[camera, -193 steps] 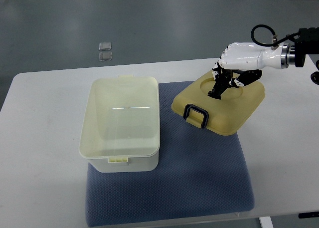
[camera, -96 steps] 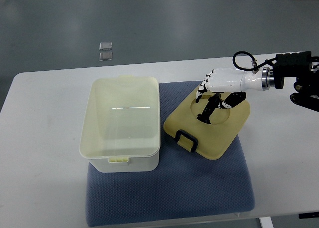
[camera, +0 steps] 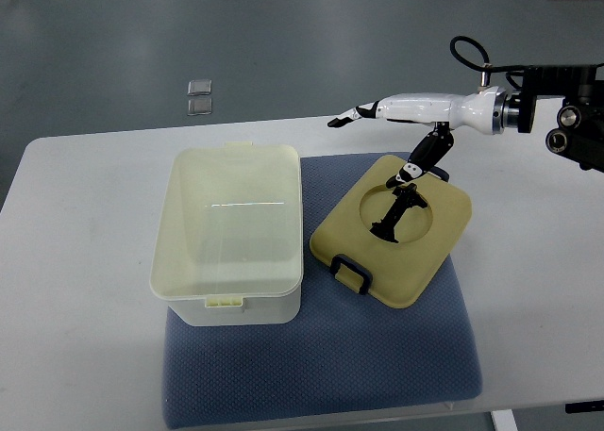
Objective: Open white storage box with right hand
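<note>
The white storage box point(camera: 247, 308) stands open and uncovered on the left part of a blue mat point(camera: 321, 365). Its pale yellow lid point(camera: 425, 252) lies flat on the mat to the box's right, with a black handle point(camera: 392, 219) in its round recess and a black latch point(camera: 351, 272) at its near edge. My right hand point(camera: 377, 143) hovers just above the lid's far edge. Its fingers point(camera: 351, 118) stretch out to the left and its thumb points down toward the lid. It holds nothing. The left arm is out of view.
The mat lies on a white table point(camera: 75, 261) whose far edge runs just behind the box. Two small clear square items point(camera: 198, 96) lie on the grey floor beyond. My right forearm and its cable point(camera: 528, 106) reach in over the table's right back corner.
The lid was tilted in my right hand and has come down flat on the mat, shifted left toward the box. The hand has let go, lifted and spread its fingers.
</note>
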### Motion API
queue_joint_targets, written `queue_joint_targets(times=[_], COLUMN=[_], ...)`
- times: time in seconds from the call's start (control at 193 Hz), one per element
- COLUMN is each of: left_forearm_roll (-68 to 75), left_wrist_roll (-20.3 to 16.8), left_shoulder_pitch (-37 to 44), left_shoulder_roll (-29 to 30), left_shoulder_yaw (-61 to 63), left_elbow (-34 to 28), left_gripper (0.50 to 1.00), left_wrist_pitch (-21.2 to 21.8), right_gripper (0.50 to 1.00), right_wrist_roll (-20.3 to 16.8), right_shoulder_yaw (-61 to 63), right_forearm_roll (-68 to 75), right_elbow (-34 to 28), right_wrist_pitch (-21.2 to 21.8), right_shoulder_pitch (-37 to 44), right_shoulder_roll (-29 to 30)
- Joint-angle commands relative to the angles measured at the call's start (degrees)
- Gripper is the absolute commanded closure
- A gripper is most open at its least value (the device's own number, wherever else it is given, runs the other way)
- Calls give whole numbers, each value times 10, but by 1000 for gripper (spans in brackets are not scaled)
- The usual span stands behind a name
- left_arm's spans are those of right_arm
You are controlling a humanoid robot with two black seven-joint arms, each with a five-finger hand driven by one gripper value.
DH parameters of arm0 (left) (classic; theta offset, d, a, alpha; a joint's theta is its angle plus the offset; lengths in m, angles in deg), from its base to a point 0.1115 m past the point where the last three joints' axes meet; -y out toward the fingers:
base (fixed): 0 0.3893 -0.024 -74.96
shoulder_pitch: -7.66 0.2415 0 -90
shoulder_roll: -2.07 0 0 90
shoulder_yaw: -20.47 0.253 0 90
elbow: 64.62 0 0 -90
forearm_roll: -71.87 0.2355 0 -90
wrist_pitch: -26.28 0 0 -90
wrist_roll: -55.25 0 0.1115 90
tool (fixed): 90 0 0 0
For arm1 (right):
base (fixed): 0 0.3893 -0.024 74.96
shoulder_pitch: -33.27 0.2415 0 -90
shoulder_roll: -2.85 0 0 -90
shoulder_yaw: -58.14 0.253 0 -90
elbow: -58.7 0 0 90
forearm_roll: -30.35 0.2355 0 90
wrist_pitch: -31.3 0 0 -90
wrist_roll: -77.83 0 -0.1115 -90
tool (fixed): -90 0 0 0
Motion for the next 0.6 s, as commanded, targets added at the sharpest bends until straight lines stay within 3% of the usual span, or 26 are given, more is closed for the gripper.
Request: queue_joint_targets(times=[0.0, 0.109, 0.436, 0.597], left_forearm_roll=[0, 0, 0, 0], left_wrist_roll=[0, 0, 0, 0], left_shoulder_pitch=[0, 0, -1, 0], left_shoulder_roll=[0, 0, 0, 0], left_shoulder_yaw=[0, 0, 0, 0], left_elbow=[0, 0, 0, 0], left_gripper=[500, 500, 500, 500], left_wrist_pitch=[0, 0, 0, 0], right_gripper=[576, 574, 574, 572], right_wrist_roll=[0, -5, -261, -321], right_shoulder_yaw=[13, 15, 126, 133], right_forearm_roll=[105, 240, 681, 832], right_elbow=[5, 13, 103, 147], right_wrist_pitch=[32, 29, 39, 35], right_shoulder_pitch=[-6, -21, -100, -135], right_shoulder_roll=[4, 17, 114, 155])
